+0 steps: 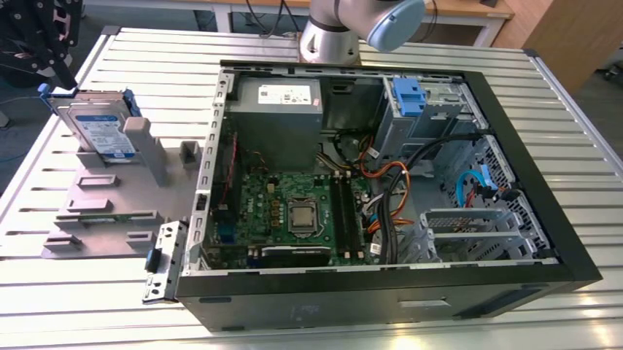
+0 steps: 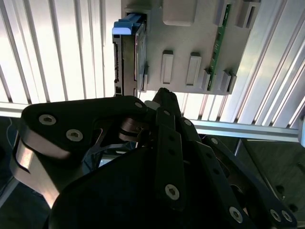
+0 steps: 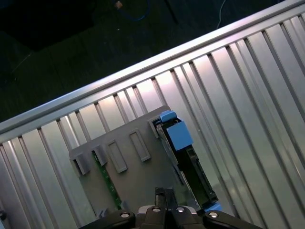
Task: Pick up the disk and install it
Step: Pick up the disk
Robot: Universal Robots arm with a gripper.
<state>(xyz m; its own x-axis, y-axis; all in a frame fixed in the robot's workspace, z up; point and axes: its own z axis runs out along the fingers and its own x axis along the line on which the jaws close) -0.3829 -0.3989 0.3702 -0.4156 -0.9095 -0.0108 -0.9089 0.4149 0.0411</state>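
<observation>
The disk (image 1: 98, 133) stands up on its edge in a slot of a grey holder (image 1: 102, 215). The holder lies flat on the ribbed metal worktop (image 1: 98, 292). In the exterior view the disk is at ten o'clock from the open computer case (image 1: 389, 299), well apart from it. In the first wrist view the black pincer (image 3: 161, 192) hangs in the air over the holder, near the disk but not touching it. Its two fingers (image 3: 157, 194) are pressed together and hold nothing. Inside the case, a blue bracket (image 1: 409, 96) sits at one o'clock, beside the grey power box (image 1: 277, 109).
</observation>
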